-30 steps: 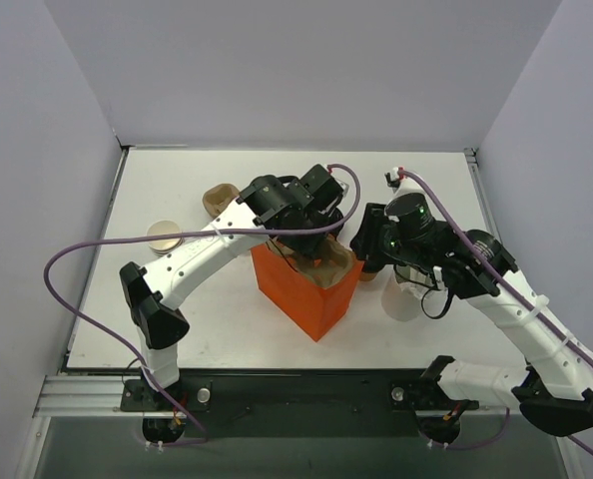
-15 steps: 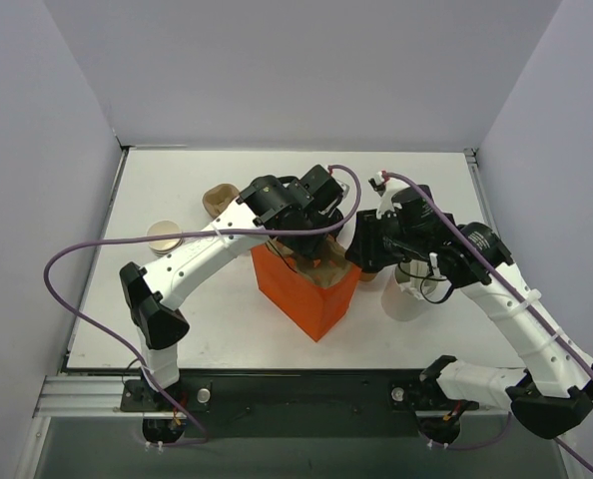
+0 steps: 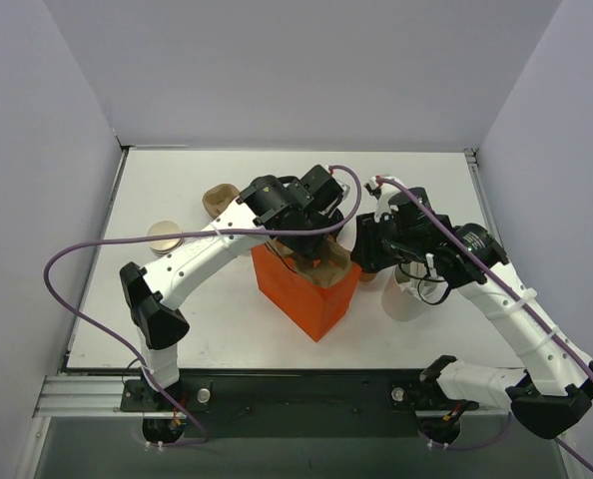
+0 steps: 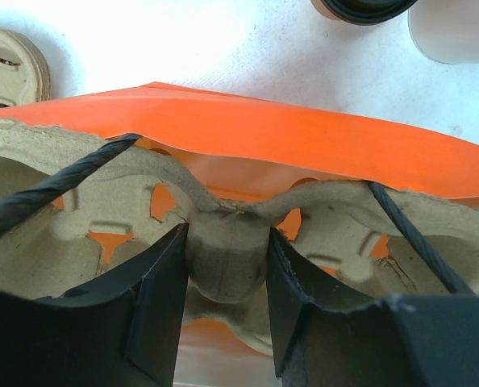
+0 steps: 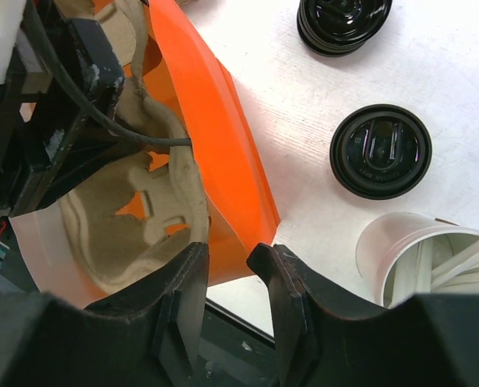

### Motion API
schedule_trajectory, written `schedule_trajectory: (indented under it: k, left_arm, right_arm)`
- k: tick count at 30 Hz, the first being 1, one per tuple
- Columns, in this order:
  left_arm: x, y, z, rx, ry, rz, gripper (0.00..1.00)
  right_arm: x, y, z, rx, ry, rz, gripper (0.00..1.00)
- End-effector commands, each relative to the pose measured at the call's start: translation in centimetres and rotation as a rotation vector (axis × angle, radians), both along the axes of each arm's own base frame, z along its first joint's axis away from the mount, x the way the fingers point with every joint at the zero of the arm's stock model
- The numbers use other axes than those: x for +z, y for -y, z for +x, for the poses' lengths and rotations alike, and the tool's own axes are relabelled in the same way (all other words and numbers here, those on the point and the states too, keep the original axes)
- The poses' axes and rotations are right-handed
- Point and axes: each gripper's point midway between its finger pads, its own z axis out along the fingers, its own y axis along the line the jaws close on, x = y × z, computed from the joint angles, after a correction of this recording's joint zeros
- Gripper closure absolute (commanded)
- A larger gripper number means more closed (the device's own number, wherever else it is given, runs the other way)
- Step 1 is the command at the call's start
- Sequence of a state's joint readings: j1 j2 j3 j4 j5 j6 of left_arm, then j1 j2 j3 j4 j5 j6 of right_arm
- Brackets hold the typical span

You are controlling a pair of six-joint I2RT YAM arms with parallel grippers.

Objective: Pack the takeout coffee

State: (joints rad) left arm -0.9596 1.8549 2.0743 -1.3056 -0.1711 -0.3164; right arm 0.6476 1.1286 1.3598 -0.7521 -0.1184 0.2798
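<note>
The takeout coffee (image 5: pixel 381 151), a tan cup under a round black lid, stands on the table right of the orange bag (image 3: pixel 306 289). In the left wrist view the coffee (image 4: pixel 360 8) shows just beyond the bag (image 4: pixel 320 141). My left gripper (image 4: pixel 227 242) is shut on the middle ridge of a pulp cup carrier (image 4: pixel 70 218) that sits in the bag's mouth. In the top view that left gripper (image 3: pixel 311 249) is over the bag. My right gripper (image 5: pixel 227 250) stands open at the bag's right wall (image 5: pixel 215 121), its jaws either side of the orange edge.
A plain white cup (image 5: pixel 421 258) stands by the coffee, and a stack of black lids (image 5: pixel 342 20) lies farther back. A stack of pulp carriers (image 3: pixel 220 198) and a tan cup (image 3: pixel 164 237) sit at the left. Walls enclose the table.
My right wrist has turned and dropped a little beside the bag's right edge. The left arm, carrier and bag have stayed put.
</note>
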Motion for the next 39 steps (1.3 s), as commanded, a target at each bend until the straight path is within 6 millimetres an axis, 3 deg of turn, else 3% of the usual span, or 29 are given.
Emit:
schedule_trajectory:
  k: [1,13,20,29,39]
  left_arm:
    - [-0.9,-2.2,-2.3,-0.031,-0.093,0.099,0.64]
    - [-1.0,-2.1,-2.6,-0.037,-0.104,0.098,0.64]
    - [-1.3,-2.2,-2.5,-0.031,-0.102,0.099,0.64]
    - [-1.8,-1.3,-2.3,-0.031,-0.112,0.087,0.63]
    - [-2.7,-0.5,-3.9,-0.086,-0.145,0.095,0.63]
  right_arm:
    - [-0.8,1.1,0.7,-0.024,0.014,-0.070,0.65]
    - [-1.1,3.1,1.8,-0.164,0.042,-0.121,0.70]
    - [-1.6,3.0,1.3,-0.180,0.021,-0.098,0.70]
    - [0.3,2.4,1.0,-0.192,0.031,-0.015,0.68]
    - [-1.2,2.8,0.7,-0.206,0.005,-0.040,0.68]
